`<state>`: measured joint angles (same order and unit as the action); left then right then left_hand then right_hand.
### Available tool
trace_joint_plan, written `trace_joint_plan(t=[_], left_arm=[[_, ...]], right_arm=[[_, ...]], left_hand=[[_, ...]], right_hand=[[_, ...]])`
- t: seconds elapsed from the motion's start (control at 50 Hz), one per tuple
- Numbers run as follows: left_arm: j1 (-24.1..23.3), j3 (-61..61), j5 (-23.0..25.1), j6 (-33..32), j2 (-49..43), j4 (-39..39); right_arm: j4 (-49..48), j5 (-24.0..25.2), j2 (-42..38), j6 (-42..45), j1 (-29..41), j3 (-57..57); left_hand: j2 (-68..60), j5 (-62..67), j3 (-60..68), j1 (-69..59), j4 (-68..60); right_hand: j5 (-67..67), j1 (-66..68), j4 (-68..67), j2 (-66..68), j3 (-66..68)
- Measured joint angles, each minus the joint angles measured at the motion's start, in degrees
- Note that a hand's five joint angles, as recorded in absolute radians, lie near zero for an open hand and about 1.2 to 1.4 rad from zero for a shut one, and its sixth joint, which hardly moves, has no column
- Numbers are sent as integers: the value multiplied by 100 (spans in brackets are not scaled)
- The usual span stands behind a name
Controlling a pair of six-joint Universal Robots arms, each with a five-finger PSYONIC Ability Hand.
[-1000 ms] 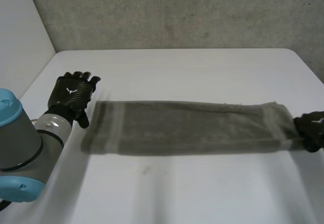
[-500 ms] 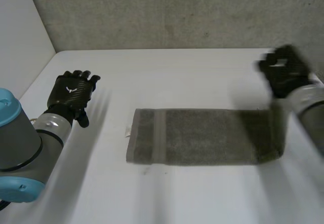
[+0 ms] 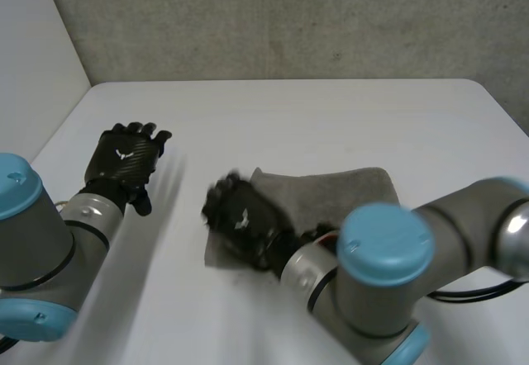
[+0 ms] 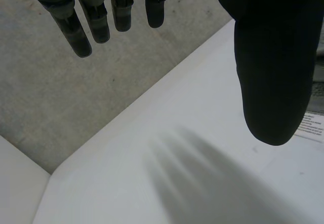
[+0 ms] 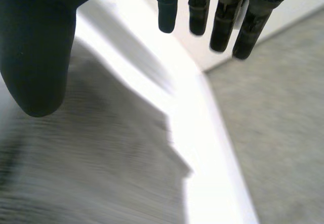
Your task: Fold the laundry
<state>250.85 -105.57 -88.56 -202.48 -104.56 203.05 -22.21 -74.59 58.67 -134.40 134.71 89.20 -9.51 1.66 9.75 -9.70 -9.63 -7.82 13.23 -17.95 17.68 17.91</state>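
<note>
Grey towel is laid mid-table. Right hand is held over its end nearer left hand — both hands spread, nothing gripped. White tag — print unreadable.
</note>
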Motion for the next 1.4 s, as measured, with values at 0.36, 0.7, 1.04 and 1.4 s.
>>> trace_joint_plan(t=[0.36,0.7,1.04,1.4], left_arm=[[-1066,684,-3,659,-128,-60],[-1628,1432,-52,917,-1291,-324],[-992,565,-323,892,-397,-357],[-314,114,-304,979,51,-579]], right_arm=[[1377,-74,2001,-3002,-2333,1263],[1062,-131,1364,-2631,-3232,2203],[98,-304,1381,-991,-2609,1574],[81,-407,-131,35,582,319]], left_hand=[[-12,0,2,-3,-5],[-13,1,7,-12,-13],[0,0,0,0,-1],[0,0,0,0,0]], right_hand=[[478,-157,488,-506,-594],[-1988,2103,-2116,2168,2128],[-4751,3964,-5021,4886,4973],[-2651,2036,-2568,2522,2558]])
